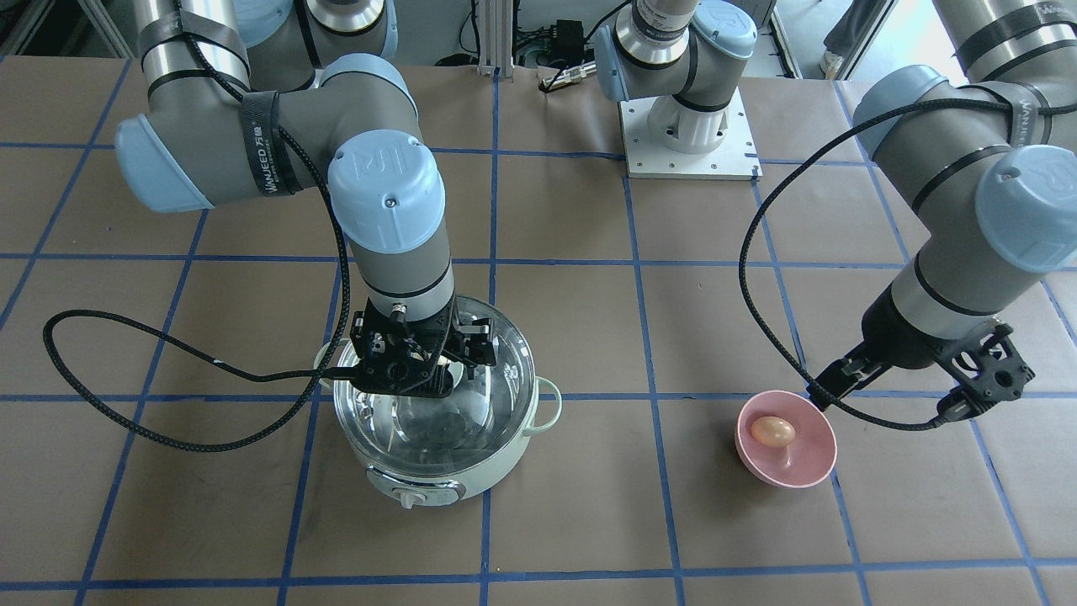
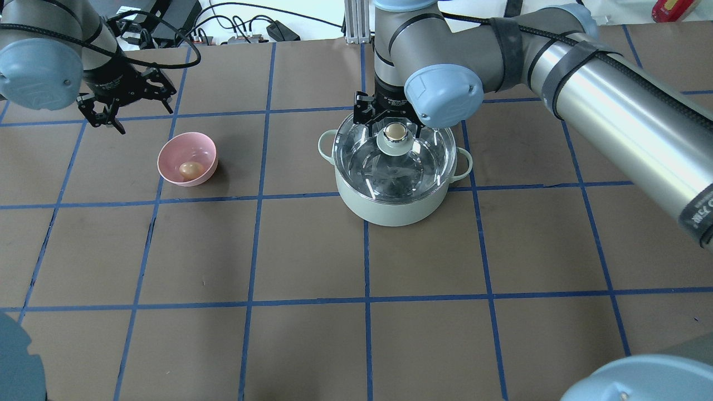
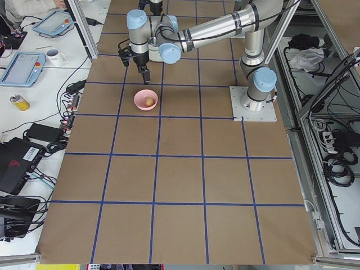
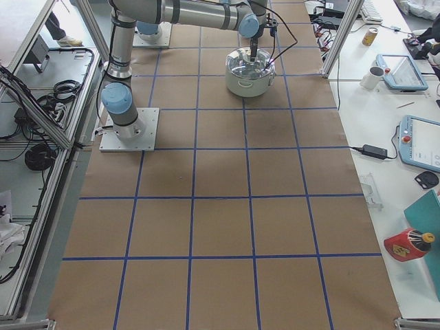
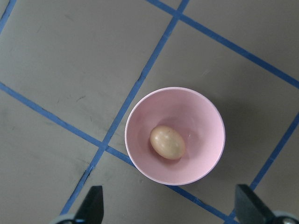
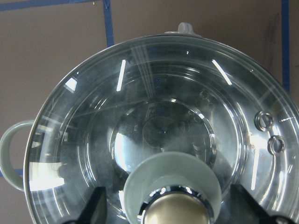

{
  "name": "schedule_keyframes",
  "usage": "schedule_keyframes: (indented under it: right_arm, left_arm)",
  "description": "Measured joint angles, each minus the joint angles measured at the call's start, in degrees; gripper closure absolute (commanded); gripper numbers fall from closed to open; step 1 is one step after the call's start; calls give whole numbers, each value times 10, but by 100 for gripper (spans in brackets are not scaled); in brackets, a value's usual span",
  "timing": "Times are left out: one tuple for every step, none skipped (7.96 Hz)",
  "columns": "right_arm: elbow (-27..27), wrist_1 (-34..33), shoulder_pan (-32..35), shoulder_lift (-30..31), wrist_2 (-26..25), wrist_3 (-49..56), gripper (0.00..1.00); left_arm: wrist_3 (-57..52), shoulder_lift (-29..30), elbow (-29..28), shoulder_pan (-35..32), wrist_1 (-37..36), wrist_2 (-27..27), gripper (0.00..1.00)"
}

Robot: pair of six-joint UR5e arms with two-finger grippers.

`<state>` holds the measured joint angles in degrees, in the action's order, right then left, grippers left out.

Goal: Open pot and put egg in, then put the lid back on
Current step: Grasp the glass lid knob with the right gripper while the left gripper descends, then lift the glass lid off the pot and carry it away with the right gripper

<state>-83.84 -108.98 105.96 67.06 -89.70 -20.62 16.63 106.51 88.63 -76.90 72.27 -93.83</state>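
The pot stands on the table, right of centre in the overhead view, pale mint-green with a loop handle on each side and its control knob turned away from the robot. The lid sits flat on its rim, clear glass showing the shiny steel inside, with a pale green base and a beige-gold knob at the centre. The right arm reaches in from the robot's right with its forearm bent across and its wrist pointing straight down over the lid. The right gripper has its fingers spread wide, one on each side of the knob and touching neither it nor its base. Well apart to the left, the egg, light brown and oval, lies in a pink bowl. Just beyond the bowl the left gripper hangs above the table on a down-turned wrist, fingers wide open and holding nothing.
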Motion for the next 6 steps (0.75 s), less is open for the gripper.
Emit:
schedule_keyframes:
  right_arm:
    - [0,0,0,0,0,1,77]
    - [1,0,0,2,0,1,86]
    - [1,1,0,3,0,1,98]
    - [1,2,0,5,0,1,100]
    - [1,3,0,6,1,1,100]
    - [3,3,0,7,4,2,100]
  left_arm:
    - [61,4,10,3,0,-1,0]
    - [137,9,18,6,0,-2,0]
    - [194,18,23,7,-2,1,0]
    - [234,31,25,7,-12,5,0]
    - [254,45,26,8,-38,12,0]
    - [272,54,27,8,-55,17,0]
